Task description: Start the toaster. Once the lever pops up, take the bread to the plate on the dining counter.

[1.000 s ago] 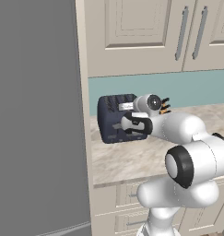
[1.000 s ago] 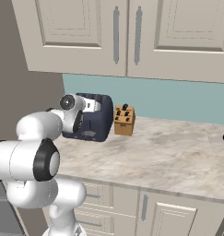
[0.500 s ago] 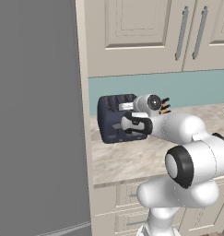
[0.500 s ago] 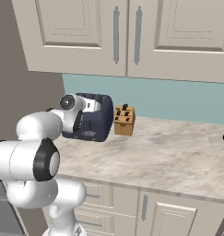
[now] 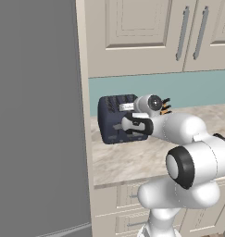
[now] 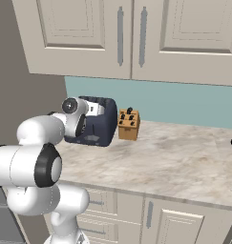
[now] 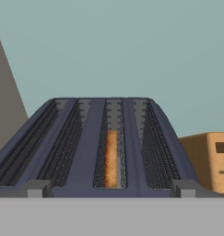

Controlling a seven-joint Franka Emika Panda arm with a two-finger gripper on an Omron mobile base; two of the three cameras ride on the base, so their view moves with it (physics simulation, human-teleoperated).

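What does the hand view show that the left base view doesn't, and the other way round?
Hand view alone: the toaster's slots from above, with the bread sitting down in the third slot from the left. Left base view alone: the gripper at the toaster's front, the upper cabinets, the marbled counter and a tall grey panel. Both share the toaster, the teal backsplash and the knife block.

Base views flank the toaster [image 5: 121, 119]; hand view skims its slots closely

brown knife block [image 6: 128, 125] on marbled counter [image 6: 184, 167], cream cabinets [image 6: 127, 33] above, teal backsplash [image 6: 184, 107]
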